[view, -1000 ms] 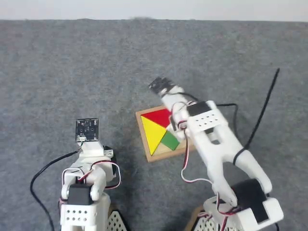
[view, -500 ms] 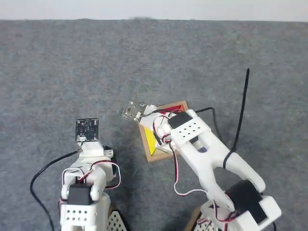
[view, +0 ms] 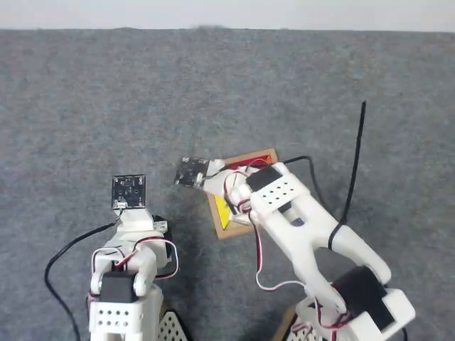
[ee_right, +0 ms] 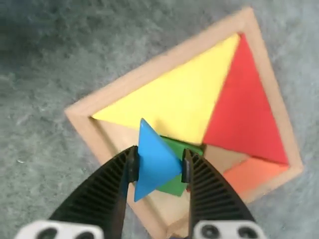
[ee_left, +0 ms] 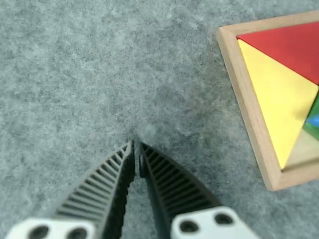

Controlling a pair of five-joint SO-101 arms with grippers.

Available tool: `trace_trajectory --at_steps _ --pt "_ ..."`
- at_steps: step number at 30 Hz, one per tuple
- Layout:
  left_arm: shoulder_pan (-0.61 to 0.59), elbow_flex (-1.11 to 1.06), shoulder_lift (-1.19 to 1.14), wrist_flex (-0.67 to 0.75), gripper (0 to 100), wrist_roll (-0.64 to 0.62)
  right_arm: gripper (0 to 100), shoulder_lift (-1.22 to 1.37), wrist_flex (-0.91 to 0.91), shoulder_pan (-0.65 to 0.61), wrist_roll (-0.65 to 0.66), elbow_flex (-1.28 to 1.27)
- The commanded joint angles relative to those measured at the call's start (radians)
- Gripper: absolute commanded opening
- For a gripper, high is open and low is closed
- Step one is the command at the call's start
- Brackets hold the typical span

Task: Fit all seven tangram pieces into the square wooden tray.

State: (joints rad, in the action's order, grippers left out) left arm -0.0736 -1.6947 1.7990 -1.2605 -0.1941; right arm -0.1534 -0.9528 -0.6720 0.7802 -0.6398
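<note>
The square wooden tray (ee_right: 149, 74) lies on the grey felt under my right arm (view: 281, 199). In it sit a yellow triangle (ee_right: 174, 102), a red triangle (ee_right: 244, 119), a green piece (ee_right: 174, 185) and an orange piece (ee_right: 251, 174). My right gripper (ee_right: 158, 158) is shut on a blue triangle (ee_right: 152, 172), held just above the green piece. The tray (ee_left: 249, 104) also lies off to the side of my left gripper (ee_left: 137, 145), which is shut on nothing over bare felt. In the high view the tray (view: 249, 157) is mostly hidden; a strip of yellow (view: 222, 208) shows.
Grey felt (view: 106, 92) covers the whole table, with open room left of and beyond the tray. The left arm (view: 128, 241) sits folded near the front edge. A black cable (view: 355, 163) arcs up to the right of the right arm.
The right arm has swung left across the tray, and its wrist now covers most of the pieces seen a second ago. The left arm has not moved.
</note>
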Motion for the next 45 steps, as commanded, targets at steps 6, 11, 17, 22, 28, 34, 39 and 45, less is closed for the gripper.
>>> trace_trajectory --at_steps 6,11,17,22,28,34,39,45 --pt "-0.006 0.012 0.02 -0.002 1 0.011 6.9 -0.054 0.001 -0.09 0.055 0.006" --pt "-0.006 0.012 0.02 -0.002 1 0.011 7.0 -0.054 -0.054 -0.091 0.1 0.006" --pt "-0.006 0.012 0.02 -0.002 1 0.011 7.2 -0.054 -0.073 -0.091 0.114 0.006" --pt "-0.006 0.012 0.02 -0.002 1 0.011 7.4 -0.054 -0.073 -0.091 0.114 0.005" --pt "-0.006 0.012 0.02 -0.002 1 0.011 7.4 -0.054 -0.073 -0.091 0.15 0.005" --pt "-0.006 0.012 0.02 -0.002 1 0.011 7.4 -0.054 -0.073 -0.088 0.152 0.005" --pt "-0.006 0.012 0.02 -0.002 1 0.011 12.0 -0.054 -0.073 -0.087 0.149 0.005" --pt "-0.006 0.012 0.02 -0.002 1 0.011 23.0 -0.054 -0.068 -0.087 0.112 0.005"
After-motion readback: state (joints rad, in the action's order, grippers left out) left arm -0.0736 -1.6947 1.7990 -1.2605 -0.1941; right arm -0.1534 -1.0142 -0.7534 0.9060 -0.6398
